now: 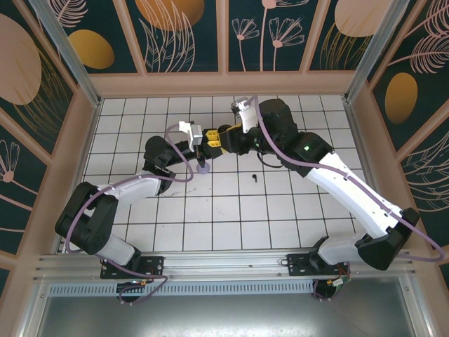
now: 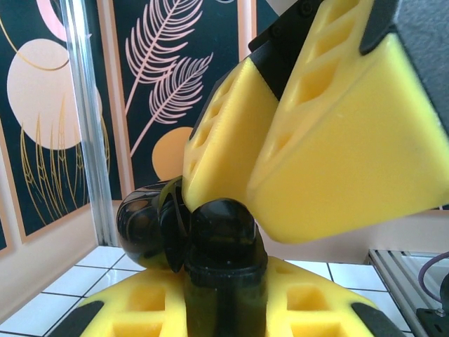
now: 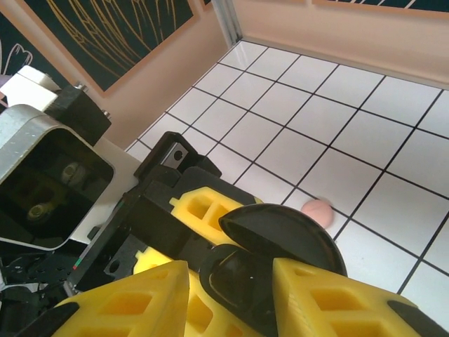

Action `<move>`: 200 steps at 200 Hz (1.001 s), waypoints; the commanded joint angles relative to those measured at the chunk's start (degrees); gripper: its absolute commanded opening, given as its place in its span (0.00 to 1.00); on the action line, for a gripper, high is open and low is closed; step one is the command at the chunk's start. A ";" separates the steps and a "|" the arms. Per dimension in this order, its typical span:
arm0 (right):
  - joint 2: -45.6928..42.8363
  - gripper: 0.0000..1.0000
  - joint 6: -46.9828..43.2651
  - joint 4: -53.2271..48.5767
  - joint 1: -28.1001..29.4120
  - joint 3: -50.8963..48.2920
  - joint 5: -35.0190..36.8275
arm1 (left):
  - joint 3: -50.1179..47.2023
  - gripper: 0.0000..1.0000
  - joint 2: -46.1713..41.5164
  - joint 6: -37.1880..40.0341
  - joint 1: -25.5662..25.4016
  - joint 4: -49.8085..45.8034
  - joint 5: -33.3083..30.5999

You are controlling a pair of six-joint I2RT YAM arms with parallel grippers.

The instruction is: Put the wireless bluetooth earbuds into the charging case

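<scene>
left wrist: l gripper [image 2: 219, 312] clamped on blk case [image 2: 214, 235], r gripper [image 2: 242, 210] touching it

Table [image 1: 280, 210]: white tiles, black grid lines; walls [image 1: 182, 35]: dark teal panels, orange and peach discs, pale line-drawn leaves; arms [image 1: 351, 189]: white shells, black joints; cables [image 1: 133, 182]: lilac; fingers [image 2: 337, 140]: yellow, black mounts; case [image 3: 280, 232]: glossy black; earbud [image 1: 253, 177]: black; small blurred object [image 3: 317, 210]: pink.

No writing, brand or number is legible on any surface. The wall panels [image 2: 161, 77] behind the fingers [image 2: 337, 154] bear leaf and disc patterns, not letters.
</scene>
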 commanded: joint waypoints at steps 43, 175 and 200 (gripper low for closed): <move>2.39 0.31 -1.87 -0.69 1.54 2.82 3.62 | 1.66 0.00 -0.46 -1.23 -0.48 1.62 0.91; 3.24 0.10 -3.09 0.19 4.37 6.12 10.68 | 1.65 0.00 -0.82 -1.32 -0.46 -0.11 0.03; 2.01 0.09 -2.91 1.58 4.34 6.94 12.72 | 1.66 0.00 -0.68 -1.38 -0.48 -0.24 -0.16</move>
